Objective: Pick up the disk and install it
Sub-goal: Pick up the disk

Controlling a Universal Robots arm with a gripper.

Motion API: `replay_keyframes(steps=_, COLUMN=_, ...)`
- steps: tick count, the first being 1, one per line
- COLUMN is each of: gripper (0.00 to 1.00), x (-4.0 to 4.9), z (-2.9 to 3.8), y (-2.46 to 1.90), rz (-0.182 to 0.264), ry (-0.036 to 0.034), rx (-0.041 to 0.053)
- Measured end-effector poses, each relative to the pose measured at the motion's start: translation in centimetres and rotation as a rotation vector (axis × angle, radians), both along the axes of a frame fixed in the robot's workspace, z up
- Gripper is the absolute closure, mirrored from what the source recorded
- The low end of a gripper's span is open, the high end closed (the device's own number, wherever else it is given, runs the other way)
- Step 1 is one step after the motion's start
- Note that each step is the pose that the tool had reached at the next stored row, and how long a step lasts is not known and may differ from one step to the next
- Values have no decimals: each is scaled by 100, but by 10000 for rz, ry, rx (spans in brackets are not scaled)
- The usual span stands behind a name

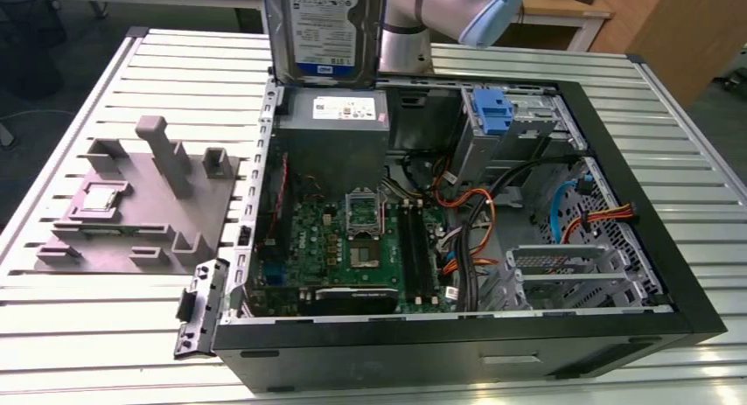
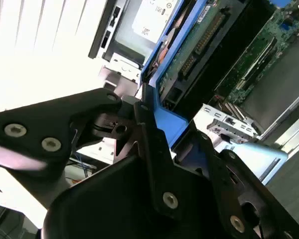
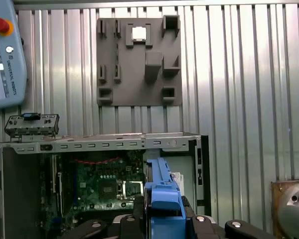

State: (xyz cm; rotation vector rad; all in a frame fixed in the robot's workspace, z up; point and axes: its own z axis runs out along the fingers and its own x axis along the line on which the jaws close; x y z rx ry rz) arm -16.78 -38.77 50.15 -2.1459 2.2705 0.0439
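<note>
My pincer [image 3: 163,220] is clamped on the disk [image 1: 321,29]. In both wrist views its black fingers [image 2: 102,117] press from either side on the blue bracket [image 2: 165,123] that frames the drive.

The disk is clear of every surface and stands upright. In the exterior view its white-and-blue label faces the camera, and its lower edge hangs just above the grey power-supply box [image 1: 332,116] at the far end of the open computer case [image 1: 467,352]. In the second wrist view the drive's green circuit side shows beyond the bracket.

My arm [image 1: 408,33] stands behind the disk, towards the exterior view's right. Its silver link is roughly vertical and a pale blue joint cap [image 1: 491,11] sits beside it.

Inside the case:
- The motherboard [image 1: 350,239] lies flat below the power-supply box.
- The upright blue carrier [image 1: 492,116] stands near the far wall, well apart from the disk.

The case rests on the slatted metal worktop [image 1: 140,81]. A grey fixture plate [image 1: 129,212] lies beside the case, on the exterior view's left.
</note>
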Motion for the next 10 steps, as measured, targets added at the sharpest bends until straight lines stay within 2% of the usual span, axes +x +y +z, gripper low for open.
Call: replay_keyframes(steps=10, gripper=64, x=30, z=-1, y=0, rz=0, ry=0, rx=1)
